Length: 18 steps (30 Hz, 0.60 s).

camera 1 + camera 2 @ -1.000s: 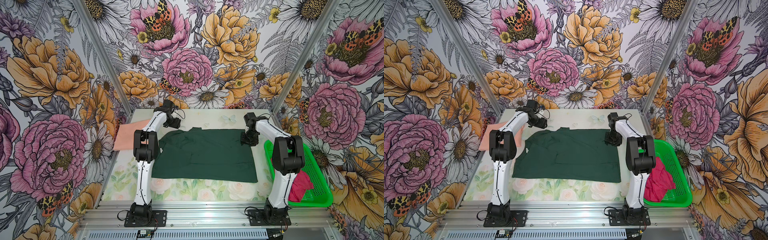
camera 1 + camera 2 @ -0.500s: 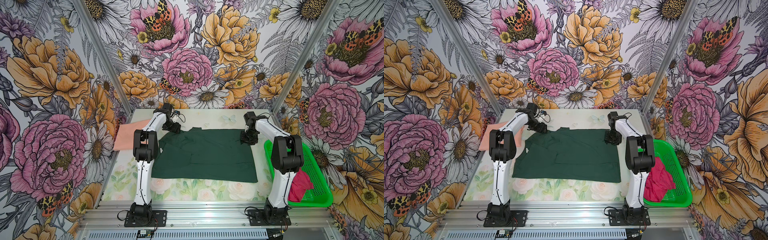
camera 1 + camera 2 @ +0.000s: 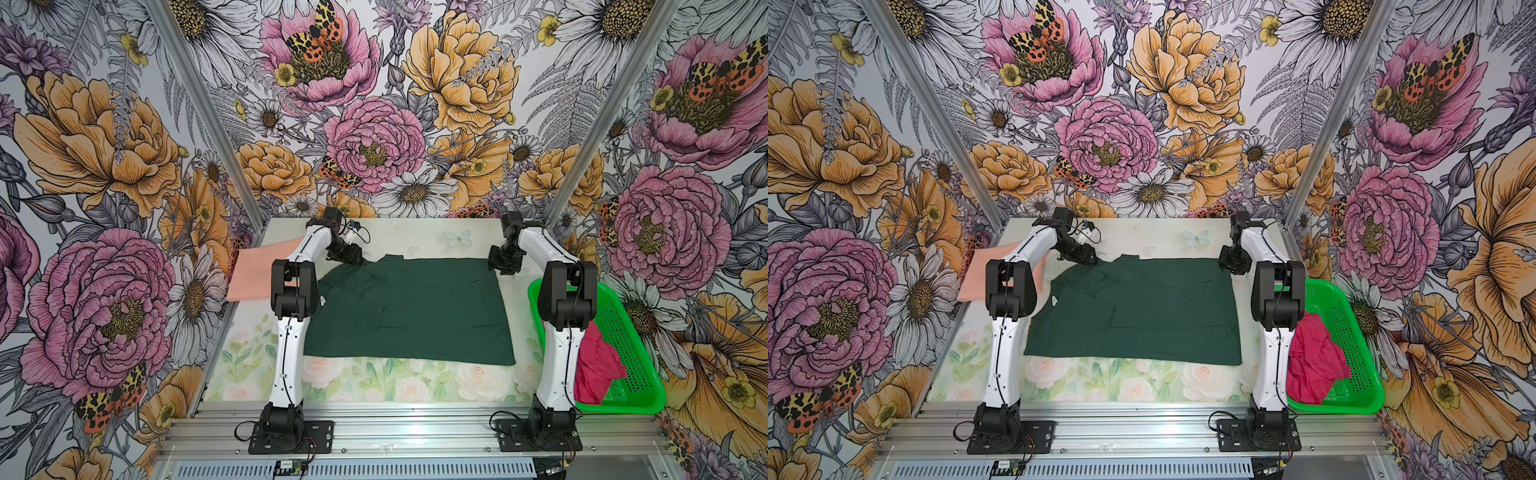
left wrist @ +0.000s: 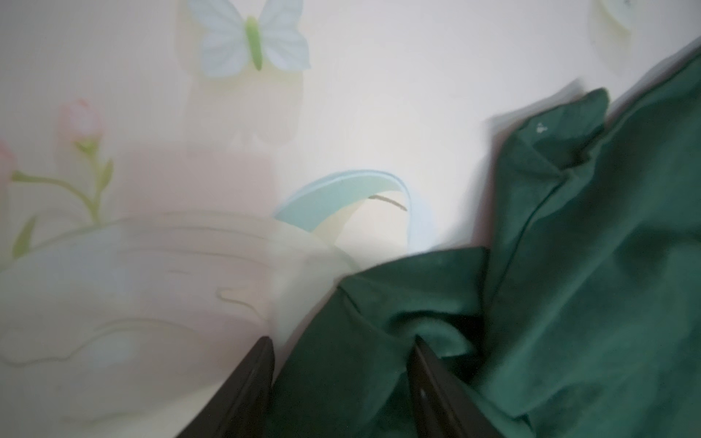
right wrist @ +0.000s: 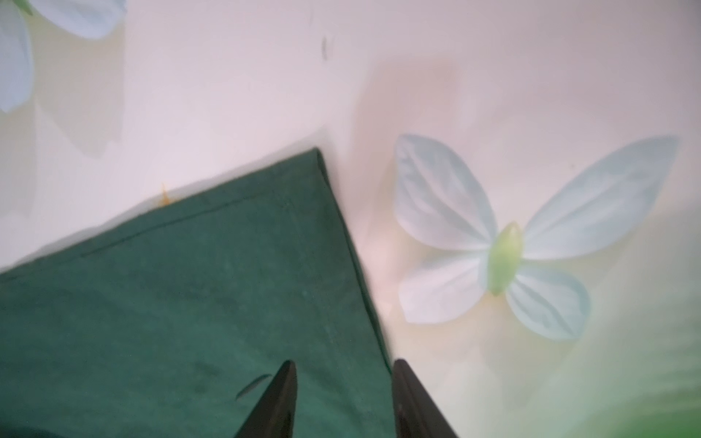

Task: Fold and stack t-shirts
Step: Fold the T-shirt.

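The dark green t-shirt [image 3: 407, 311] [image 3: 1133, 311] lies spread flat on the table in both top views. My left gripper [image 3: 360, 262] [image 3: 1094, 261] is down at its far left corner. In the left wrist view its jaws [image 4: 341, 339] stand apart, astride a bunched fold of the green cloth [image 4: 569, 265]. My right gripper [image 3: 500, 266] [image 3: 1231, 266] is at the far right corner. Its jaws [image 5: 344, 362] are apart, straddling the shirt's side edge [image 5: 227, 284]. The peach t-shirt [image 3: 257, 274] lies at the far left. The crimson t-shirt [image 3: 598, 365] is crumpled in the basket.
A bright green perforated basket [image 3: 623, 316] [image 3: 1350, 307] stands at the table's right edge, beside my right arm. The floral table cover [image 3: 374, 378] shows in front of the green shirt. Flowered walls close in the back and both sides.
My left gripper has come down onto the green shirt's far left corner, and its jaws have narrowed. The right gripper has moved toward the table's far edge, its jaws slightly narrower.
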Available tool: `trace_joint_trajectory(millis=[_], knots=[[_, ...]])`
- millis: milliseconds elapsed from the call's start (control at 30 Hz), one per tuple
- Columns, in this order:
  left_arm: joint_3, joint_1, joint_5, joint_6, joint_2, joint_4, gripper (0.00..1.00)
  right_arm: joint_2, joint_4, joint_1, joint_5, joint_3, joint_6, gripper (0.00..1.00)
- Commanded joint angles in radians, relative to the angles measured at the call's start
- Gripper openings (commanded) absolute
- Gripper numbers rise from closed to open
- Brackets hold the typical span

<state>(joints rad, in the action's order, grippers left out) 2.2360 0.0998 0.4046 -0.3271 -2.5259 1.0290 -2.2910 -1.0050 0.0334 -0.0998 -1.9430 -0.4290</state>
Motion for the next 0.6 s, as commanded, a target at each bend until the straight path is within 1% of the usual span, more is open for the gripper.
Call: trace_joint_trajectory(millis=[0,33,67,200,367,400,567], knots=[[0.006,-0.028,0.129,0.007,-0.048,0.027,0.35,-0.091,0.005,0.014,-0.080,-0.121,-0.044,0.41],[0.007,-0.033,0.144,0.009,-0.050,0.030,0.17,-0.117,-0.003,0.017,-0.080,-0.150,-0.051,0.41],[0.004,-0.039,0.152,0.010,-0.050,0.031,0.12,-0.136,-0.004,0.019,-0.083,-0.171,-0.051,0.41],[-0.016,-0.038,0.145,-0.011,-0.038,0.047,0.11,-0.200,-0.010,0.021,-0.094,-0.231,-0.061,0.41],[-0.040,-0.035,0.148,-0.029,-0.017,0.061,0.11,-0.237,-0.012,0.025,-0.048,-0.277,-0.071,0.41],[-0.041,-0.034,0.151,-0.034,-0.015,0.064,0.11,-0.246,-0.012,0.026,-0.052,-0.289,-0.070,0.39],[-0.036,-0.032,0.161,-0.037,-0.017,0.072,0.09,-0.266,-0.011,0.029,-0.108,-0.294,-0.049,0.01]])
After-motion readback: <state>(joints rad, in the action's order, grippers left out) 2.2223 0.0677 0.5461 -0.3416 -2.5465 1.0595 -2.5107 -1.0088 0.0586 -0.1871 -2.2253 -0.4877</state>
